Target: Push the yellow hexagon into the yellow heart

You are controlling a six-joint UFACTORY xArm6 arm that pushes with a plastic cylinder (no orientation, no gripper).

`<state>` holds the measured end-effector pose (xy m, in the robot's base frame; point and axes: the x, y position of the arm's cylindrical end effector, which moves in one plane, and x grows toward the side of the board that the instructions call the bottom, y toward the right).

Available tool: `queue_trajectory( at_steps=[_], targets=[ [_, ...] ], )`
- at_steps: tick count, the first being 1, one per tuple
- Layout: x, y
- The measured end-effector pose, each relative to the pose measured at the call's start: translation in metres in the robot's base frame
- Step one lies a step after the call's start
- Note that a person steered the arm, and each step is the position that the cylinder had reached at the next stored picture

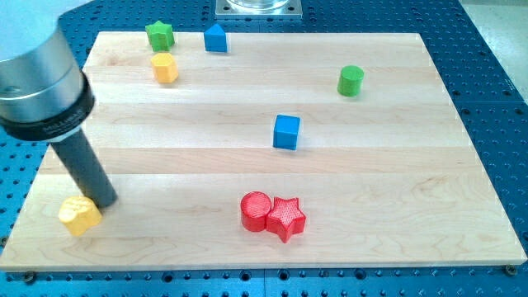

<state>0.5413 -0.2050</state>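
Down at the view's lower left my tip stood on the wooden board, its dark rod rising up and leftward into a broad grey cylinder. It was a plain rod with no jaws to spread or press together, and it pinched nothing. Its end sat just to the right of the yellow heart, very close to that block's upper right edge — whether it actually touched the block I could not tell.

Well apart from both, the yellow hexagon lay near the board's top left, most of the board's height away from the heart. Just above the hexagon sat the green star, and to that star's right, near the top edge, the blue house-shaped block.

Over at the view's right, the green cylinder stood alone. A blue cube rested near the middle of the board. Toward the bottom centre the red cylinder and the red star lay touching side by side — the cylinder on the left.
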Motion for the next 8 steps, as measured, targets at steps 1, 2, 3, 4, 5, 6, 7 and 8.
queue_trajectory(
  at_steps=[1, 2, 3, 4, 5, 6, 7, 8],
  targets=[
    [-0.041, 0.058],
    [-0.120, 0.125],
    [-0.193, 0.172],
    [-0.240, 0.159],
    [-0.263, 0.128],
    [-0.245, 0.076],
    [-0.234, 0.032],
    [-0.234, 0.032]
  ],
)
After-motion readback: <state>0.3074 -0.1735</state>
